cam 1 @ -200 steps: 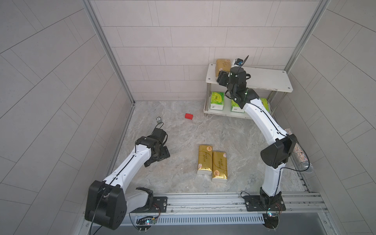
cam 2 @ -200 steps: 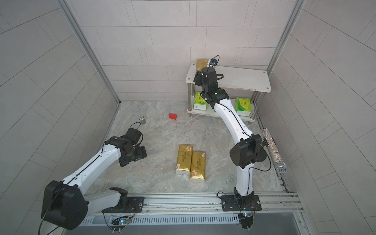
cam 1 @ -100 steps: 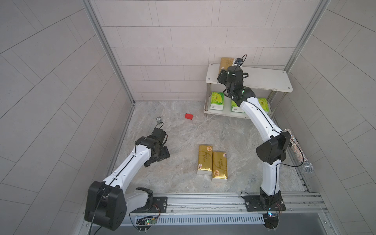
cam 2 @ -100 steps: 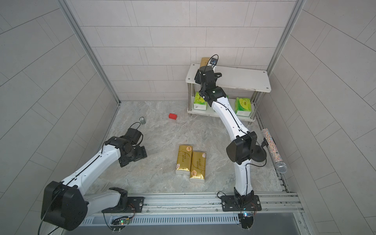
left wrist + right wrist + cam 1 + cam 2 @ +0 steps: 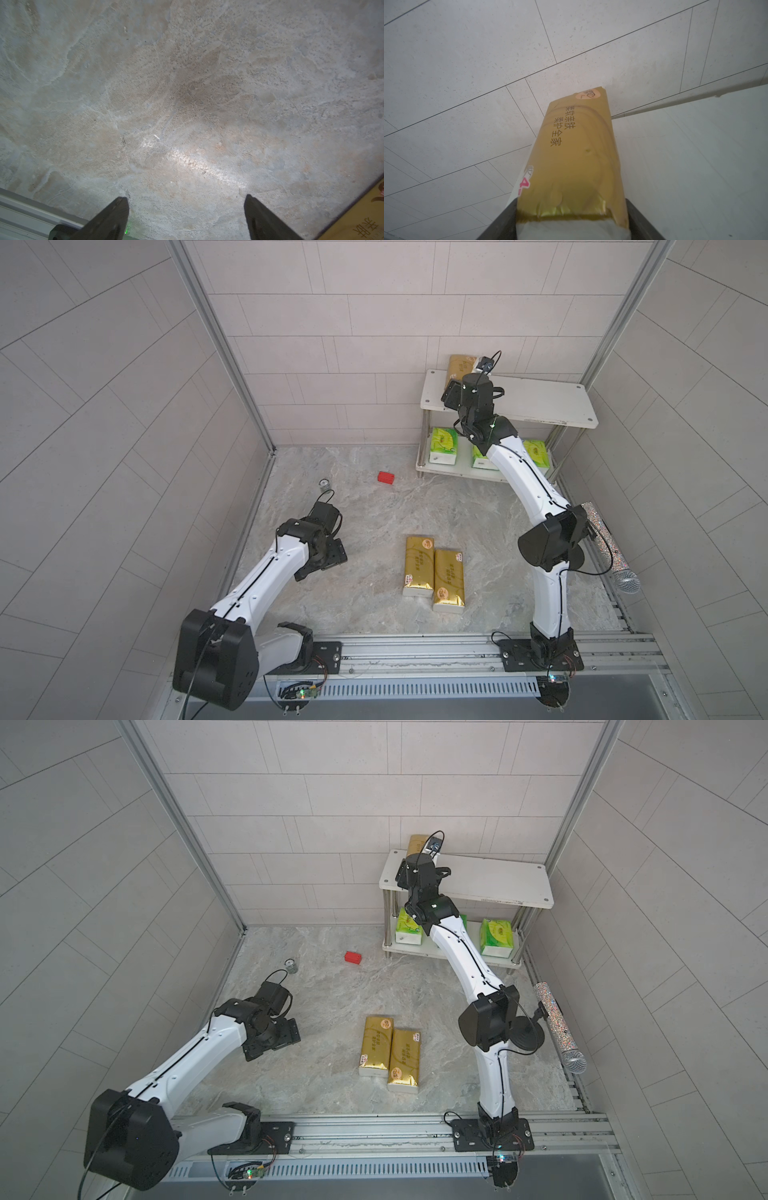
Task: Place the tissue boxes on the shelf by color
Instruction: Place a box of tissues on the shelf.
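My right gripper (image 5: 571, 209) is shut on the white end of a gold tissue box (image 5: 579, 158). In both top views this box (image 5: 457, 364) (image 5: 417, 844) is over the left end of the shelf's top board (image 5: 540, 402) (image 5: 498, 882), pointing at the back wall. I cannot tell whether it rests on the board. Three green tissue boxes (image 5: 444, 445) (image 5: 478, 458) (image 5: 537, 452) stand on the lower board, the middle one partly behind my arm. Two gold boxes (image 5: 418, 566) (image 5: 449, 580) lie side by side on the floor. My left gripper (image 5: 185, 198) is open over bare floor to their left.
A small red block (image 5: 386, 477) and a little glass jar (image 5: 324, 484) sit on the floor at the back left. A glittery microphone (image 5: 609, 547) lies along the right wall. Tiled walls close in on three sides, with a metal rail (image 5: 415, 649) in front.
My right arm has pushed the gold box a little farther back over the top board, with its elbow shifting left. The left arm has not moved.
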